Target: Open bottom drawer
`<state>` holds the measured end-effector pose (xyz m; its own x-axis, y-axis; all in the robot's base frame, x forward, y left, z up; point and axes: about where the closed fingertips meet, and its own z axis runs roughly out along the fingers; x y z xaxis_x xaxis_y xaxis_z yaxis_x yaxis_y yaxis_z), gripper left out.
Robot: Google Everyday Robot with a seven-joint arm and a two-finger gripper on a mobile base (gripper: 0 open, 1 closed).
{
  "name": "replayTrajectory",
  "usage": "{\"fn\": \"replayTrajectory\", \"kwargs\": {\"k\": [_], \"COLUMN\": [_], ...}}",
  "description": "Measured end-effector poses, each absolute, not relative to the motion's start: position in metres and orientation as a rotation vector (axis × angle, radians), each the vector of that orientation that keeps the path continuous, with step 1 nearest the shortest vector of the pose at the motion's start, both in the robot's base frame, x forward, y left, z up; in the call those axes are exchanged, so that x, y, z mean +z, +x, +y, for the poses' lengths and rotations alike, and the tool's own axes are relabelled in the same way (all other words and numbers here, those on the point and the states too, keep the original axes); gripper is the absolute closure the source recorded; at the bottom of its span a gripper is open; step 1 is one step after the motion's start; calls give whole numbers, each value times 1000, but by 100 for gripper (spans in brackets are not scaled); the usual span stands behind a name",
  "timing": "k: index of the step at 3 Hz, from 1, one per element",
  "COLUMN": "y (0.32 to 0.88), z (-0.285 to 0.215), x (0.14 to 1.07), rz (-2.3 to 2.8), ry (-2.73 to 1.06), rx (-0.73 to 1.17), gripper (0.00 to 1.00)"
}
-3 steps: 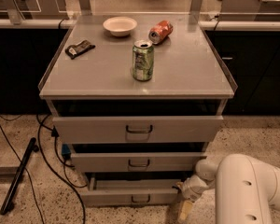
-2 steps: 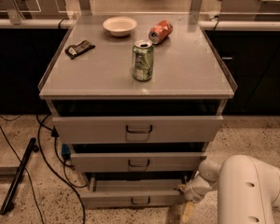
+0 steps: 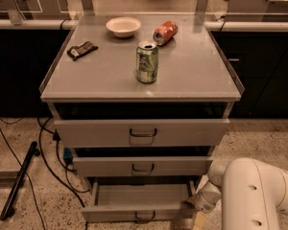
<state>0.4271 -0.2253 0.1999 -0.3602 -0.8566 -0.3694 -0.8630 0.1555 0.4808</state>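
Observation:
The bottom drawer [image 3: 139,213] is the lowest of three light-grey drawers in the cabinet. It stands pulled out, with its bare inside showing, and its small dark loop handle [image 3: 145,217] sits at the centre of the front. My gripper [image 3: 193,215] is low at the bottom right, against the drawer's right front corner. The white arm [image 3: 259,195] reaches in from the right edge of the view.
The middle drawer [image 3: 141,166] and top drawer [image 3: 141,132] are each slightly out. On the cabinet top [image 3: 197,71] stand a green can [image 3: 147,62], a tipped red can [image 3: 164,32], a white bowl [image 3: 123,26] and a dark packet [image 3: 82,50]. Cables and a black bar [image 3: 19,178] lie on the floor at left.
The bottom drawer has slid further out toward the camera, and more of its inside shows. My gripper and arm have moved slightly lower and right with it.

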Motion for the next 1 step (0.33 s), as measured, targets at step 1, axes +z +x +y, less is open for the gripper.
{"fn": "replayTrajectory", "kwargs": {"k": [1], "y": [426], "z": [-225], "x": [200], "rz": [2381], "ry": [-1772], "rx": [1005], "gripper": [0]}}
